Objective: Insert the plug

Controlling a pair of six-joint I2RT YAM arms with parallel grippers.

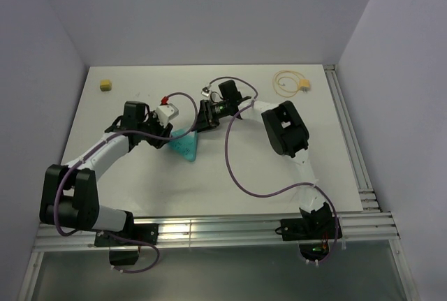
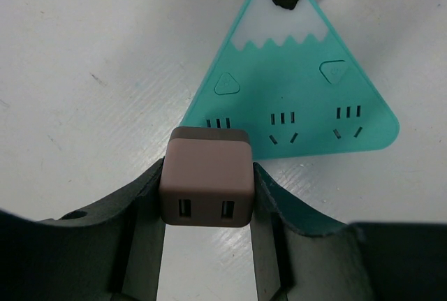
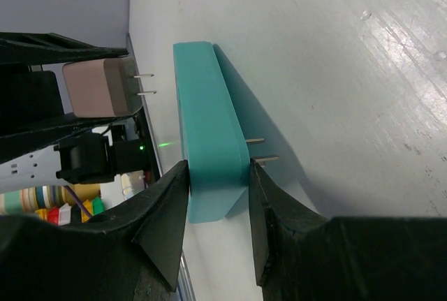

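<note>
While the left gripper (image 2: pixel 205 179) clamps the plug (image 2: pixel 206 186) between both fingers, a mauve cube, its two USB ports face back at the left wrist camera. Two metal prongs (image 3: pixel 144 84) point straight away from the gripper, so the long axis runs out along the fingers toward the teal socket block (image 2: pixel 293 98). Plug sits at the fingertips, body half out past them. Prong tips stop short of the block's face, with a clear gap in the right wrist view, so they are not in any slot. From the left wrist view the cube lines up over the leftmost of three slot groups (image 2: pixel 218 123). Right gripper (image 3: pixel 218 172) is clenched on the teal block's narrow end, one finger on each broad face; the block's own two pins (image 3: pixel 260 151) stick out of its back side. Block is off-flat, socket face turned to the plug. On the table (image 1: pixel 279 168), well apart at the far right, lies a pale yellow cable loop (image 1: pixel 285 81) with a yellow connector (image 1: pixel 305 88). A small yellow block (image 1: pixel 105 85) sits far left.
</note>
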